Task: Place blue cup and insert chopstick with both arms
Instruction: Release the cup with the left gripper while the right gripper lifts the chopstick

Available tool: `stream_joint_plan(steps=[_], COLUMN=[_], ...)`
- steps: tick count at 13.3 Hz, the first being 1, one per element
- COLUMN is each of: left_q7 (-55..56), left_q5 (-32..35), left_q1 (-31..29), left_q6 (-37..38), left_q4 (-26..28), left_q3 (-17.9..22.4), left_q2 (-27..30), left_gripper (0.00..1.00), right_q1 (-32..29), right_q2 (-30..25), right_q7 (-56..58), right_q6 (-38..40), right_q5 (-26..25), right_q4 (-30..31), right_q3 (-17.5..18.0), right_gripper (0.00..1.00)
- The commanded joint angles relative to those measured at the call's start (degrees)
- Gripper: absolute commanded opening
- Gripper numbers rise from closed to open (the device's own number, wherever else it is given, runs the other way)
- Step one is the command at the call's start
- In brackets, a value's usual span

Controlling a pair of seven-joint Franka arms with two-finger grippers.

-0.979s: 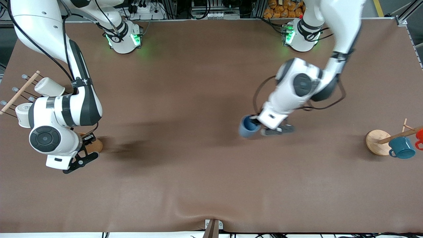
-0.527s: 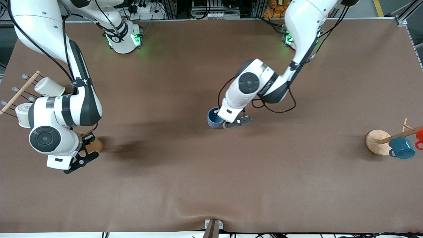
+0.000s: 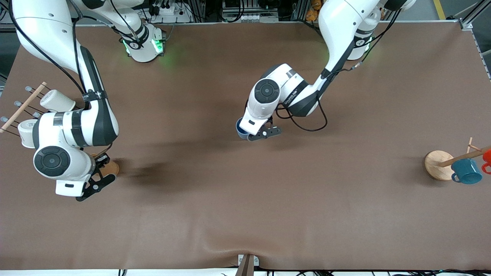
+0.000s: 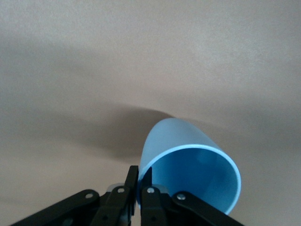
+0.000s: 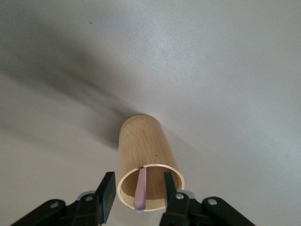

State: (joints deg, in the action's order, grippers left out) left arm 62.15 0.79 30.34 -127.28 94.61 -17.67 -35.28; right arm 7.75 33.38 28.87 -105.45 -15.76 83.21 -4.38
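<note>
left gripper (image 4: 139, 188) pinches rim of blue cup (image 4: 188, 162): light, stiff, smooth | right gripper (image 5: 136, 197) wide over holder (image 5: 143, 160), chopstick (image 5: 140, 188) thin: grip mid-shaft

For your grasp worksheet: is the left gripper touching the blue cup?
Touching. The left wrist view shows the left gripper pinching the blue cup by its rim.

The left tool (image 3: 256, 135) holds the blue cup (image 3: 241, 131) over the middle of the tabletop (image 3: 245, 199). The right tool (image 3: 100, 177) hangs over a brown holder (image 3: 111, 168).
</note>
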Motion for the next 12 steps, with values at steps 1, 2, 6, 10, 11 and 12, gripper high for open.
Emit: stream_joint_plan(steps=[1,2,6,10,11,12], left_q7=[3.7,3.9,3.5,-4.9,-9.2,-14.6], left_q5=[1.9,3.0,4.5,4.7,4.5,3.5], left_q1=[0.8,0.8,-5.0,-15.3,-19.1,-23.1], left_q6=[1.3,1.4,9.1,18.8,20.9,22.4], left_q4=[-2.7,-3.0,-5.1,-5.1,-5.2,-5.2], left_q3=[0.7,0.7,1.1,1.0,0.9,0.8], left_q2=[-1.1,-0.5,8.1,19.0,21.5,23.3], left_gripper=[1.0,1.0,1.0,1.0,1.0,1.0], right_q1=[0.0,0.0,0.0,-0.4,-0.3,-0.4], right_q2=[0.6,0.6,0.4,-0.2,-0.6,-1.5], right_q7=[1.1,1.2,1.9,2.0,1.9,1.8], right_q6=[0.9,0.9,1.0,0.9,0.9,0.9], right_q5=[-0.8,-0.8,-0.8,-0.6,-0.4,0.2], right_q4=[-1.4,-1.4,-1.3,-1.5,-1.5,-1.5], right_q3=[0.0,0.0,0.0,0.0,0.0,0.0], right_gripper=[0.39,0.32,0.08,0.0,0.0,0.0])
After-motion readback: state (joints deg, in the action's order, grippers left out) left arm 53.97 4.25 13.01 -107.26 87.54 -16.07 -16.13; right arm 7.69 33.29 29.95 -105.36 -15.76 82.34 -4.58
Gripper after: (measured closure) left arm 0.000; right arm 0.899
